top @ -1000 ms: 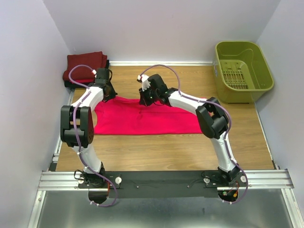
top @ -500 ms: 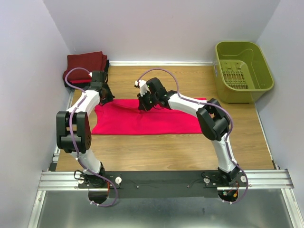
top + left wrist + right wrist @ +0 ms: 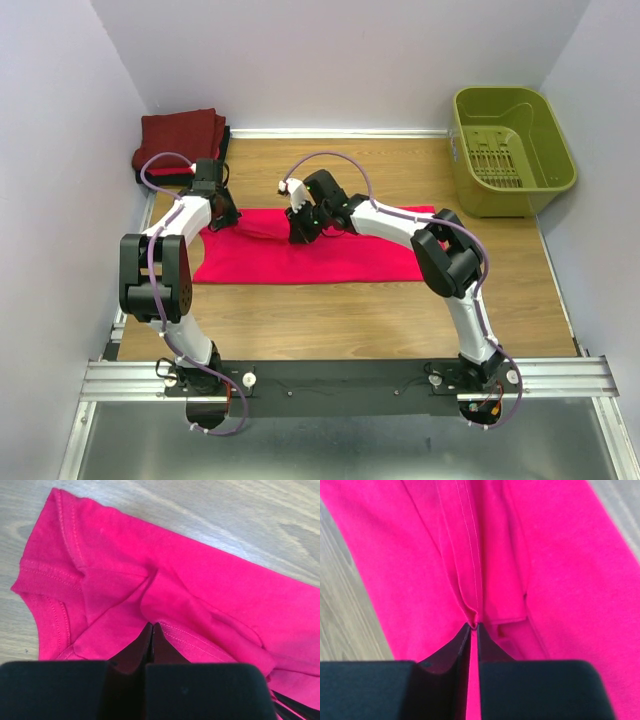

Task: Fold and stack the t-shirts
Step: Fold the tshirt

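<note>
**A:** What has moved?

**B:** Both sets of jaws have come nearer and lower. They have drawn the far edge of the pink t-shirt (image 3: pixel 330 262) over onto itself, so it now lies as a flat band across the middle of the surface (image 3: pixel 350 320).

**A:** And the grips?

**B:** The left jaws are clenched on a fold of hem beside the sleeve. The right jaws pinch a stitched ridge further along, cloth between their tips and only a sliver of gap.

**A:** What does that mean for the task?

**B:** The lengthwise fold looks laid. I'd expect a release next, then a crosswise fold.

**A:** Farther back?

**B:** The folded t-shirts (image 3: pixel 180 135) are stacked in the far left corner, well apart from the pink one, and the green basket (image 3: pixel 510 150) stands far right.
</note>
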{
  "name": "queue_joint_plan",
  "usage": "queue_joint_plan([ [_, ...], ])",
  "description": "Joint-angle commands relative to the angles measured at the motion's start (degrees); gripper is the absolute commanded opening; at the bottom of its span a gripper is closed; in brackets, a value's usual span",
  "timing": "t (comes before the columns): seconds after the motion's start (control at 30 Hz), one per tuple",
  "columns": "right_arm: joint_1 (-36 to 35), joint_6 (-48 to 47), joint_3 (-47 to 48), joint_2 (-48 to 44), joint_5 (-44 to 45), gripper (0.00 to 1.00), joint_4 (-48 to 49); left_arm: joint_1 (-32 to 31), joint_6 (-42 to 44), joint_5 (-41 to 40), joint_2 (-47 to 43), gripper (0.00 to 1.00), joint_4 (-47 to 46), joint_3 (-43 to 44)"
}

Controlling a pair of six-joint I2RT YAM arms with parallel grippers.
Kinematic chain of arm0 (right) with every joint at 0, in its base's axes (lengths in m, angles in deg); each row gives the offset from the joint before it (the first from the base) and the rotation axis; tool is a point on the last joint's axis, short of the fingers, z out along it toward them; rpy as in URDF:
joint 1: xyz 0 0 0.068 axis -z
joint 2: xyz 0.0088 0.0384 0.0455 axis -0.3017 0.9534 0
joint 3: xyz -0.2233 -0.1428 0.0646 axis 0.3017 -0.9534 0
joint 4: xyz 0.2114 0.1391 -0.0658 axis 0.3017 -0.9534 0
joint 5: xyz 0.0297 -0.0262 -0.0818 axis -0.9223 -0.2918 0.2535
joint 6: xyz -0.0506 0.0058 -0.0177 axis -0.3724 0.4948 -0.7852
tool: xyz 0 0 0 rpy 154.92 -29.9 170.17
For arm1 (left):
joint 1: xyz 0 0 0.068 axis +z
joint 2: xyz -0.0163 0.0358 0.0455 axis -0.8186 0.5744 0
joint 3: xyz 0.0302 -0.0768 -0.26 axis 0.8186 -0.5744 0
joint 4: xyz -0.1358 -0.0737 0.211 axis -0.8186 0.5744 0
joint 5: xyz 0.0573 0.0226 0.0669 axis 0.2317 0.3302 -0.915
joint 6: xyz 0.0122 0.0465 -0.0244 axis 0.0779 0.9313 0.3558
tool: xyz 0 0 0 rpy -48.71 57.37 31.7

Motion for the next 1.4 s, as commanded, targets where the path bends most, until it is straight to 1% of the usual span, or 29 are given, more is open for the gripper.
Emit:
queue_joint_plan([
  [0.0,-0.66,-1.28,-0.49,-0.80,-2.71,0.18,-3.98,0.49,0.74,-2.14,-2.01,0.01,0.29,-1.48],
  [0.03,-0.75,-1.36,-0.57,-0.97,-3.06,0.27,-4.59,0.49,0.74,-2.40,-2.37,0.03,0.20,-2.18],
  [0.07,-0.84,-1.19,-0.66,-1.41,-3.50,0.30,-5.03,0.49,0.74,-2.58,-2.89,0.06,0.29,-2.62],
  [0.1,-0.84,-1.10,-0.75,-2.02,-4.03,0.31,-5.56,0.49,0.74,-2.76,-4.20,0.12,0.38,-2.98],
  [0.13,-0.84,-1.10,-0.92,-2.55,-4.47,0.36,-6.61,0.49,0.74,-3.02,-5.00,0.15,0.38,-4.11],
  [0.23,-0.92,-1.01,-2.68,-5.36,-5.61,0.38,-7.85,0.49,1.09,-4.95,-8.78,0.26,0.55,-6.84],
  [0.3,-0.92,-0.57,-4.96,-8.17,-5.18,0.39,-8.64,0.49,1.10,-7.41,-11.68,0.46,0.99,-8.68],
  [0.33,-0.92,-0.31,-6.01,-9.14,-4.48,0.42,-8.73,0.49,1.10,-8.03,-12.73,0.56,0.99,-9.39],
  [0.37,-0.92,0.82,-6.89,-10.11,-3.25,0.42,-8.99,0.49,0.83,-8.73,-13.70,0.61,0.99,-10.00],
  [0.4,-0.92,1.70,-8.73,-11.07,0.85,0.46,-9.08,0.49,0.57,-8.91,-15.80,0.69,0.99,-10.71],
  [0.43,-0.84,1.97,-9.70,-12.82,3.15,0.47,-9.25,0.40,-0.04,-8.91,-16.95,0.70,0.99,-11.85],
  [0.47,-0.49,4.50,-10.67,-13.71,5.35,0.47,-9.34,0.22,-0.48,-9.08,-18.00,0.70,0.91,-12.38],
  [0.5,-0.14,5.31,-12.77,-14.41,9.20,0.47,-9.43,-0.73,-0.83,-9.43,-19.84,0.70,0.91,-13.08],
  [0.63,3.20,8.91,-17.96,-17.58,17.05,0.47,-9.87,-4.52,-3.47,-10.76,-21.88,0.70,1.08,-14.31],
  [0.7,5.84,10.58,-20.86,-18.99,20.21,0.47,-10.13,-6.18,-5.49,-10.76,-21.01,0.69,0.29,-15.54],
  [0.77,7.50,11.99,-22.62,-20.56,22.32,0.47,-10.31,-6.46,-6.89,-9.45,-19.69,0.66,-0.93,-16.42],
  [0.8,7.77,12.43,-23.68,-21.01,24.42,0.47,-10.40,-6.54,-7.16,-9.09,-18.55,0.66,-1.72,-17.73],
  [0.9,8.65,14.19,-27.01,-21.80,27.07,0.47,-10.66,-6.63,-8.39,-9.35,-15.83,0.65,-4.53,-20.72],
  [1.07,8.74,17.44,-31.77,-22.59,25.77,0.47,-12.33,-6.63,-8.75,-8.56,-10.99,0.63,-7.62,-22.23],
  [1.1,8.83,17.97,-32.73,-22.77,25.07,0.47,-12.68,-6.63,-8.49,-8.56,-8.55,0.63,-8.23,-21.88],
  [1.2,8.74,18.94,-36.51,-23.65,18.57,0.47,-15.23,-6.63,-6.99,-8.91,-3.09,0.63,-7.97,-18.37],
  [1.27,8.22,19.90,-39.24,-24.44,15.76,0.48,-17.68,-6.63,-5.68,-9.43,-0.45,0.63,-7.62,-14.07],
  [1.3,5.78,20.95,-41.77,-26.36,12.00,0.48,-21.26,-6.98,-3.84,-9.35,7.22,0.64,-5.62,-5.53],
  [1.33,5.76,20.96,-41.79,-26.37,11.96,0.49,-21.30,-6.98,-3.83,-9.35,7.30,0.64,-5.60,-2.92],
  [1.37,4.19,21.74,-42.40,-27.16,11.01,0.49,-22.69,-7.33,-3.04,-9.00,10.69,0.64,-4.03,-0.11],
])
